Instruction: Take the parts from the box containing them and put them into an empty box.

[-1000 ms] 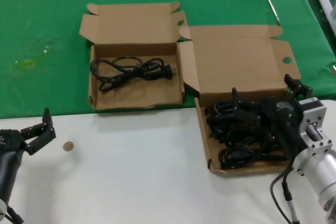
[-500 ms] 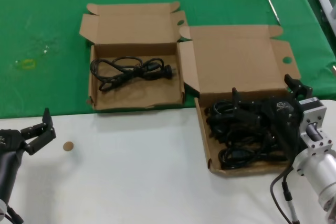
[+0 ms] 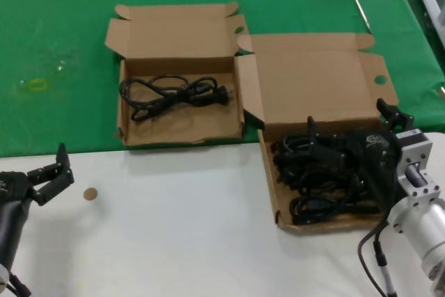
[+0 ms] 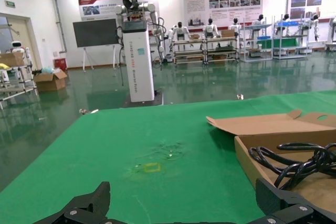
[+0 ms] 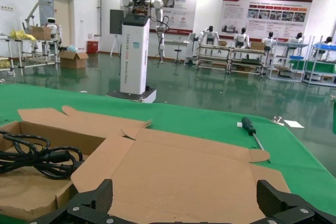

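Even, bright overhead light fills the head view, and shadows are soft and short: a faint one lies beside the left hand (image 3: 49, 172) on the white table (image 3: 174, 227), and a darker one sits inside the larger box (image 3: 316, 126) under its lid. The black power cords (image 3: 323, 179) there merge into one dark mass, so single cords are hard to separate. In both wrist views the glossy hall floor (image 4: 105, 100) mirrors the ceiling lights as pale glare. Distant posters and shelves look slightly soft, possibly out of focus.
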